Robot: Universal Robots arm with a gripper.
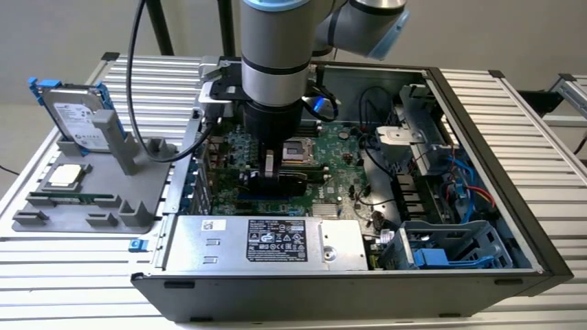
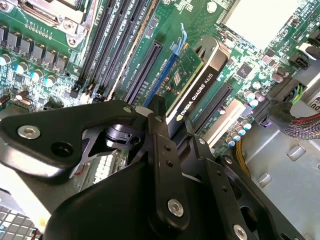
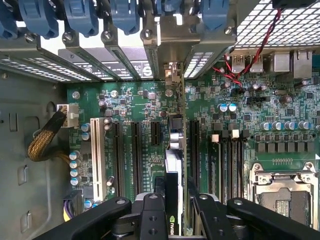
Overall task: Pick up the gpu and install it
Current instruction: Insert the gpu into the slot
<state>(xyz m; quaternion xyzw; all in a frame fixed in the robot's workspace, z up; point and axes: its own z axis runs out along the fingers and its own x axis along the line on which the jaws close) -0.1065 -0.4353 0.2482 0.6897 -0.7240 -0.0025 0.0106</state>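
gpu (image 2: 197, 82), thin green circuit card with black shroud: clamped edge-on in black gripper (image 3: 172, 210) | directly below gripper, over long motherboard slot (image 2: 142, 70) | advice: keep card upright, bracket toward rear openings, press evenly.

Tight quarters inside the open case

The gpu (image 3: 176, 165) stands on edge among the motherboard (image 1: 344, 180) slots, hemmed by RAM slots (image 3: 227, 160), the power supply (image 1: 266, 242), the rear bracket wall (image 3: 150, 50) and cables (image 1: 381, 148); the top is open.
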